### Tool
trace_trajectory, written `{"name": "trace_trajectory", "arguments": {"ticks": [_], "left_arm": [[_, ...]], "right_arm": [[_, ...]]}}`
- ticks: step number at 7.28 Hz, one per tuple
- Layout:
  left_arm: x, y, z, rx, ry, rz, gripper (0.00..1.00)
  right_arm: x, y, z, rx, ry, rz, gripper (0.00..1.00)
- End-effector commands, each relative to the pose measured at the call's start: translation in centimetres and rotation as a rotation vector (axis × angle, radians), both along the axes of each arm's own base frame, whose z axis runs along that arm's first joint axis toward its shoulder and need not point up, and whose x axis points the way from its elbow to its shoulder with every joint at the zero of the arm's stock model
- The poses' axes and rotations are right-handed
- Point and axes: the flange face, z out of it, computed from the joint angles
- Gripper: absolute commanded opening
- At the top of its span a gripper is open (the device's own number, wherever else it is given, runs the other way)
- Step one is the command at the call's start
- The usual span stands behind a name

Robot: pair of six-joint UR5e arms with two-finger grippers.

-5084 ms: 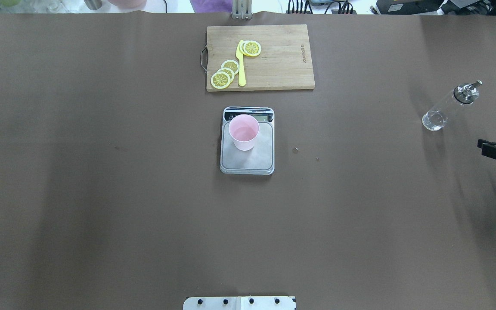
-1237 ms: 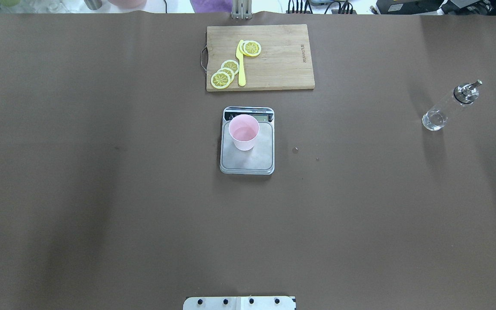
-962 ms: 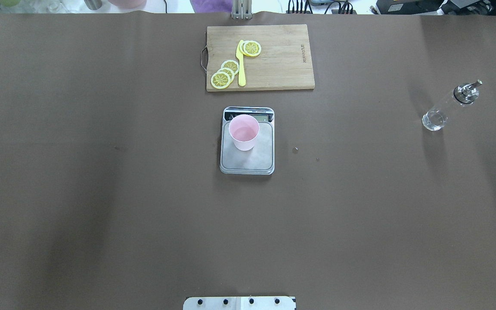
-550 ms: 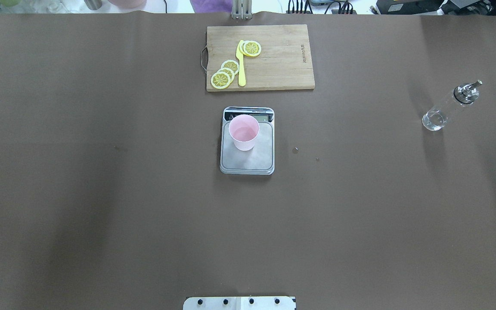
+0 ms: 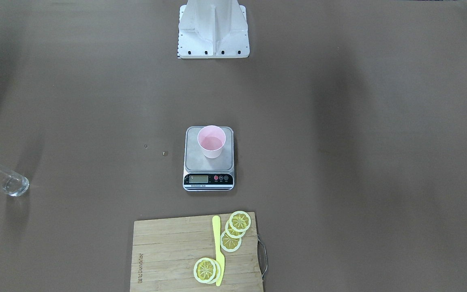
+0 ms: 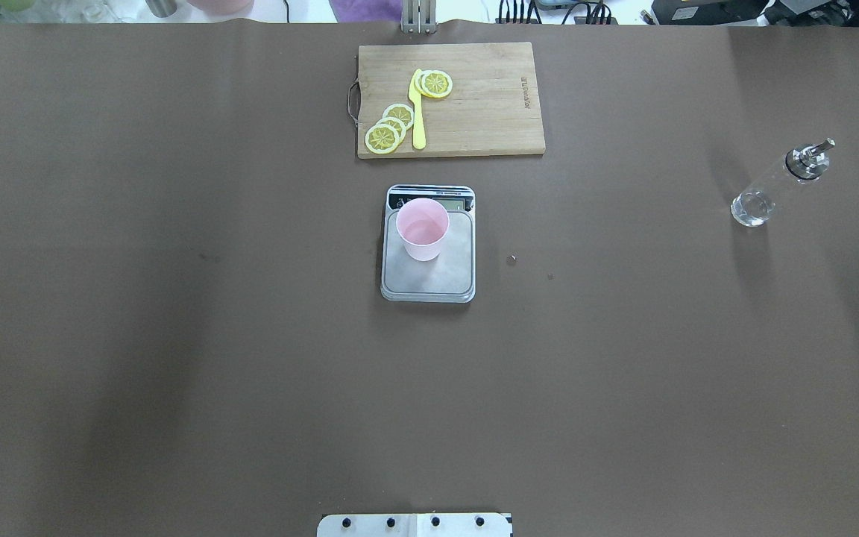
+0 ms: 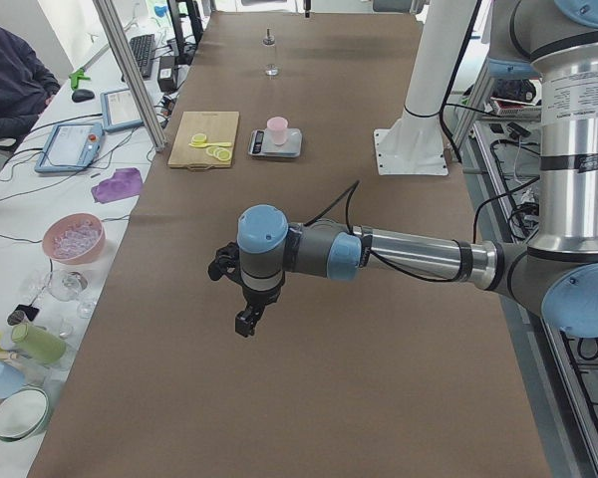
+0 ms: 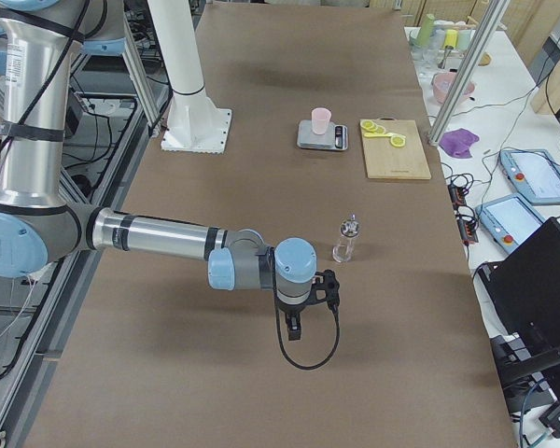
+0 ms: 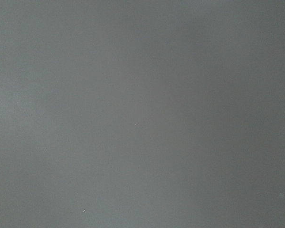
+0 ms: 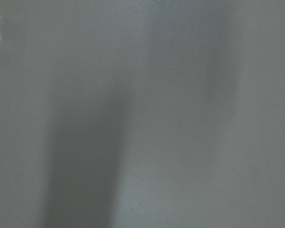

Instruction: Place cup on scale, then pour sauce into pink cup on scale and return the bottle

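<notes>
Jaws of the left gripper (image 7: 245, 325) and the right gripper (image 8: 294, 329) are showing only in the side views, so I cannot tell whether they are open or closed. Each gripper is hanging point-down over bare brown table (image 6: 176, 335), the left one well to the left of the scale (image 6: 428, 277). The right one is hanging to the right of the bottle (image 6: 776, 185), near it but not touching.

The pink cup (image 6: 422, 228) is standing upright on the scale's steel platform, toward its far left part, just in front of the display panel. The glass bottle is standing upright on the table, well apart to the right of the scale, its metal cap and spout on top. Some clear sauce (image 6: 749, 209) is sitting at its bottom. Whether any liquid is lying in the cup is too faint to tell.

Beyond the scale, a wooden cutting board (image 6: 489, 112) is lying with lemon slices (image 6: 383, 138) and a yellow knife (image 6: 417, 119) on it. A seated person (image 7: 10, 85) is showing beyond the table's far edge.
</notes>
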Motion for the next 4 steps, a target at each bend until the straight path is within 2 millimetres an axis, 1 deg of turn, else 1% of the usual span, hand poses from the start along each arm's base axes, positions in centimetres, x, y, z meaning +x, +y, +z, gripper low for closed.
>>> {"name": "trace_trajectory", "arguments": {"ticks": [1,4], "left_arm": [[-0.1,0.6,0.8,-0.013,-0.007,-0.002,0.98],[-0.3,0.7,1.0,-0.017,-0.008,-0.006,0.98]], "right_arm": [[0.0,0.0,0.0,0.000,0.000,-0.001,1.00],[-0.1,1.1,0.3,-0.013,-0.019,-0.001,1.00]]}}
